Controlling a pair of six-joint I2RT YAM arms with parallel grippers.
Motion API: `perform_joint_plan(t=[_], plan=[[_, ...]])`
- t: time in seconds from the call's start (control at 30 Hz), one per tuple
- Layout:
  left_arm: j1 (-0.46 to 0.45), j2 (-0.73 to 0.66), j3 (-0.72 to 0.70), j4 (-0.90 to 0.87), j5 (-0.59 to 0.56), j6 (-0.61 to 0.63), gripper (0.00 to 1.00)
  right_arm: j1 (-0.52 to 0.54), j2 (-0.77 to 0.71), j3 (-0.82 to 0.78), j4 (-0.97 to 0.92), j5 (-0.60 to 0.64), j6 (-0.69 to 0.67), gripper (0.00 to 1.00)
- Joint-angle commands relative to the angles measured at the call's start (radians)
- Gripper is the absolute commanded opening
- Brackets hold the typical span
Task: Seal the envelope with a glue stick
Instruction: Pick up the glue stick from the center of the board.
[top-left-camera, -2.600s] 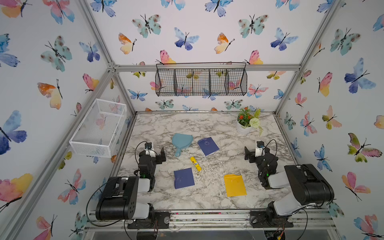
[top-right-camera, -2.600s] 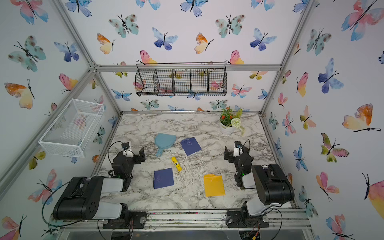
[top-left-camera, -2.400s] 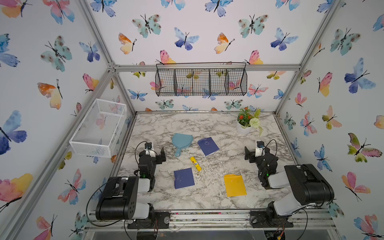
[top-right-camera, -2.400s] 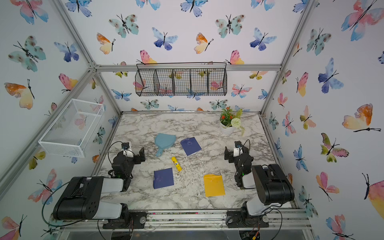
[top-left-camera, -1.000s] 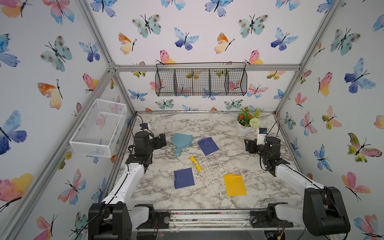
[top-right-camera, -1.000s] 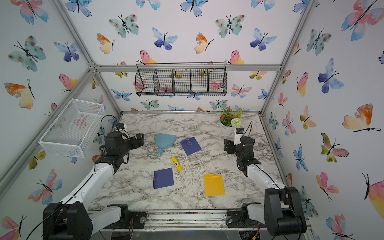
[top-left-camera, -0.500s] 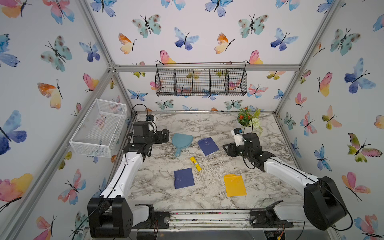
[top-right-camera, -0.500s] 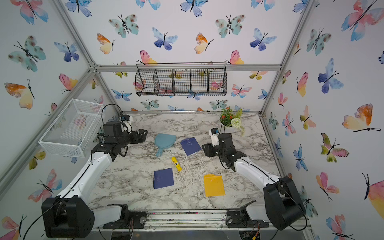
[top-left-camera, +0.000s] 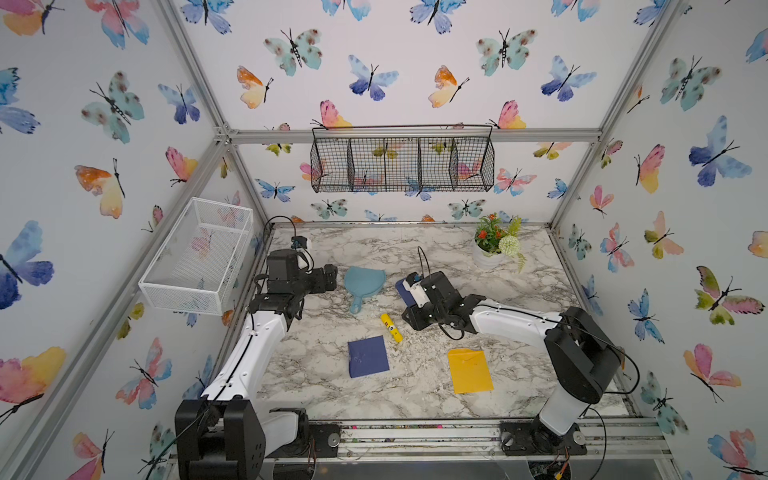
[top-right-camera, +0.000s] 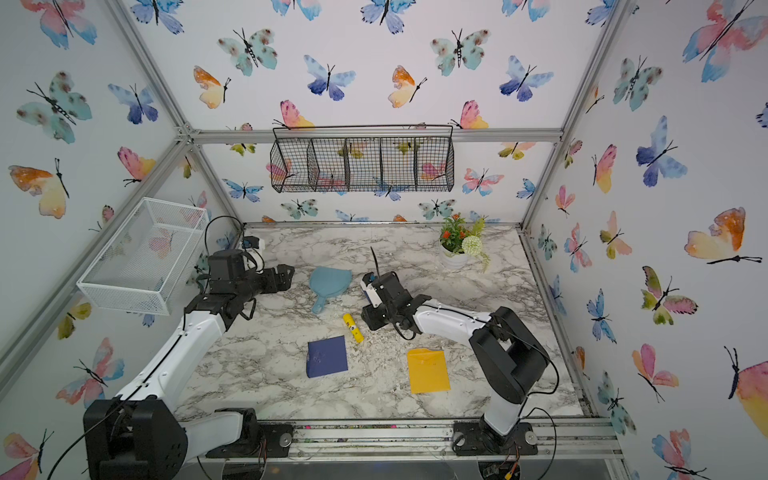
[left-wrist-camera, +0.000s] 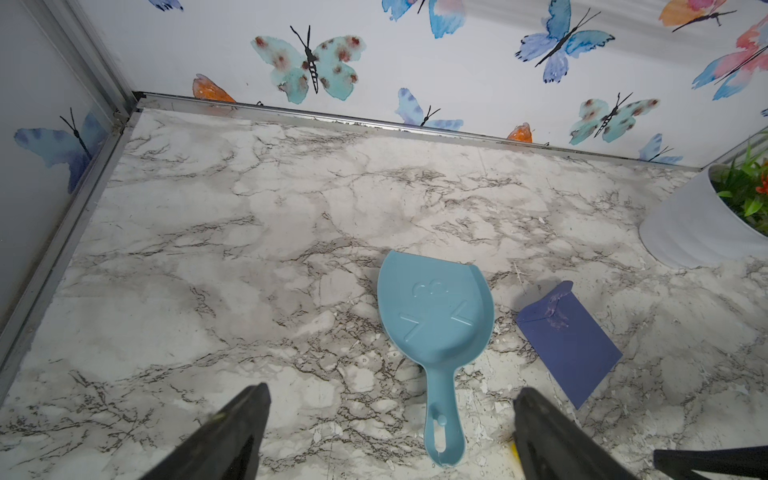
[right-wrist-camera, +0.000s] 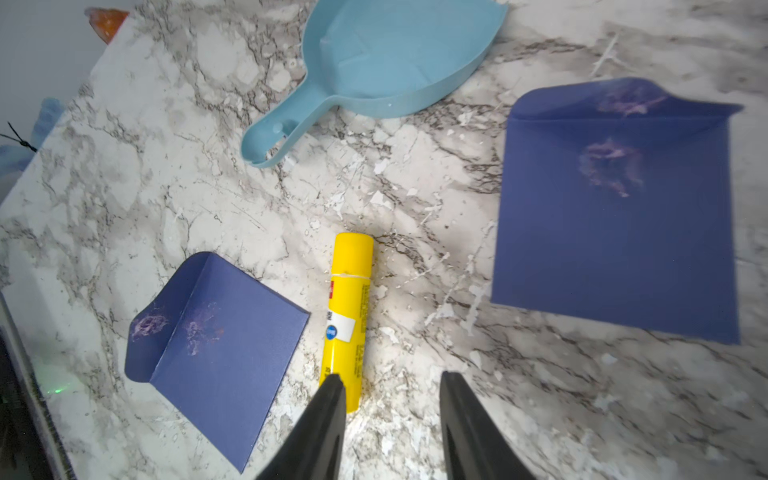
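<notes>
The yellow glue stick (top-left-camera: 391, 328) (right-wrist-camera: 347, 320) lies flat on the marble table (top-left-camera: 324, 386). My right gripper (top-left-camera: 409, 322) (right-wrist-camera: 388, 376) hovers just right of it, open narrowly with nothing between its fingers; one fingertip overlaps the stick's near end in the right wrist view. A dark blue envelope (top-left-camera: 368, 356) (right-wrist-camera: 216, 349) with a raised flap lies beside the stick. A second blue envelope (right-wrist-camera: 615, 232) (left-wrist-camera: 569, 340) is mostly hidden under the right arm in both top views. A yellow envelope (top-left-camera: 469, 370) lies at the front right. My left gripper (top-left-camera: 332, 278) (left-wrist-camera: 390, 395) is wide open at the left.
A light blue plastic scoop (top-left-camera: 363, 282) (left-wrist-camera: 434, 316) lies between the arms. A white pot with flowers (top-left-camera: 494, 249) stands at the back right. A white wire basket (top-left-camera: 199, 257) hangs on the left wall and a black one (top-left-camera: 401, 164) on the back wall.
My right arm swung in from the right side to the middle, down beside the glue stick, and its jaws narrowed. The left arm rose and reached slightly farther back.
</notes>
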Motion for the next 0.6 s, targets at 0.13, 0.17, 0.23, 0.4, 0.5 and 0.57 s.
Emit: perform_joint_plan(t=[0.13,0.17,0.23,0.4,0.5,0.57], plan=[[0.075,-0.033,-0.022,0.07,0.092,-0.05,0.95,0.113,0.117,0.129,-0.167,0.137,0.014,0.42],[0.081,-0.035,-0.022,0.066,0.095,-0.054,0.94,0.124,0.131,0.143,-0.178,0.147,0.016,0.42],[0.088,-0.053,-0.03,0.069,0.08,-0.056,0.94,0.144,0.163,0.17,-0.196,0.159,0.019,0.41],[0.093,-0.084,-0.048,0.088,0.075,-0.057,0.94,0.168,0.232,0.226,-0.249,0.216,0.034,0.4],[0.096,-0.089,-0.05,0.093,0.077,-0.059,0.94,0.173,0.251,0.253,-0.282,0.254,0.027,0.4],[0.1,-0.088,-0.05,0.093,0.081,-0.062,0.94,0.175,0.249,0.26,-0.29,0.264,0.022,0.4]])
